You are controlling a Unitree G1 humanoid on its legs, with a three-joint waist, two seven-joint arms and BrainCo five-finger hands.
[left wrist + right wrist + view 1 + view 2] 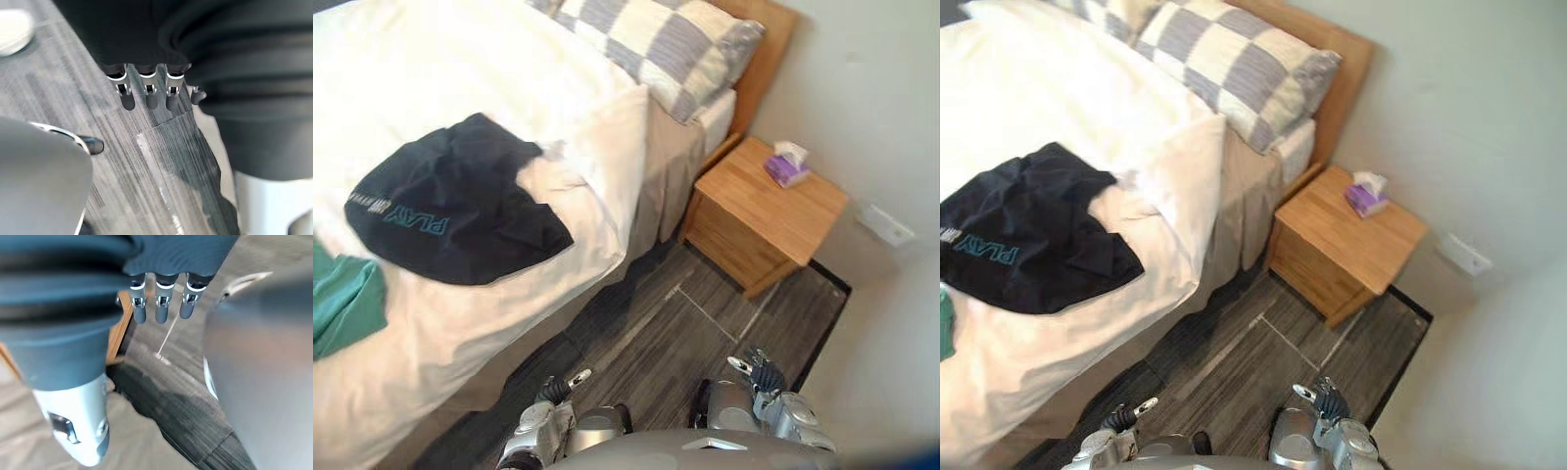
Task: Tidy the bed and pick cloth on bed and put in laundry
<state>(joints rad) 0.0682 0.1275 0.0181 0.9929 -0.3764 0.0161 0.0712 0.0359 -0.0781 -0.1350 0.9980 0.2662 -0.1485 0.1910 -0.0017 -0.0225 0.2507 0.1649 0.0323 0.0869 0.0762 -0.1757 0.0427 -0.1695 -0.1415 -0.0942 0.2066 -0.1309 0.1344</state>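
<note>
A black cloth (460, 206) with teal print lies crumpled on the white duvet (460, 69), near the bed's side edge. A teal cloth (342, 299) lies beside it, further down the bed. The duvet's corner is folded back by the black cloth. My left hand (558, 390) hangs low over the floor beside the bed, its fingers (146, 93) straight and holding nothing. My right hand (759, 372) hangs likewise over the floor, with straight fingers (161, 303) and nothing in it. Both hands are well apart from the cloths.
A grey-and-white checked pillow (656, 39) rests against the wooden headboard. A wooden nightstand (769, 211) with a purple tissue box (787, 164) stands beside the bed, close to the wall. Dark wood-grain floor (675, 333) runs between the bed and nightstand.
</note>
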